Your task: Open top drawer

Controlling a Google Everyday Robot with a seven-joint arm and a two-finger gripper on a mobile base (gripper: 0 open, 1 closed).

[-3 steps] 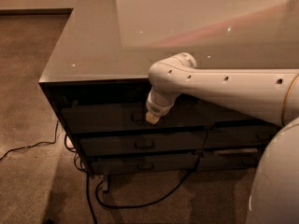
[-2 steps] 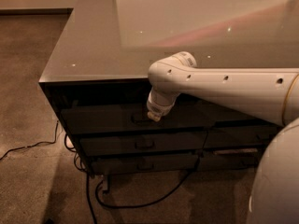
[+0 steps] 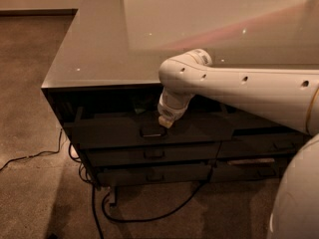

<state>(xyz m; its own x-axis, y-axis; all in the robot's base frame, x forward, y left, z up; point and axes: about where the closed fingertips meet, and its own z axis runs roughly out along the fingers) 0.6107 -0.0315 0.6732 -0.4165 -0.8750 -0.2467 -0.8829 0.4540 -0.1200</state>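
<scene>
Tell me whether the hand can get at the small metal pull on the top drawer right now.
Probably yes: the white hand sits right at the small rectangular metal pull of the wide dark top drawer, with nothing between them.

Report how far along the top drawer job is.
Done: the top drawer looks partly out from under the counter top, a dark gap showing behind its front. In hand: the gripper sits just above its pull. Left: drawing it fully out.

The pincer (image 3: 166, 121) hangs just above the top drawer (image 3: 109, 133) (lower drawers (image 3: 124, 156) beneath it).
</scene>
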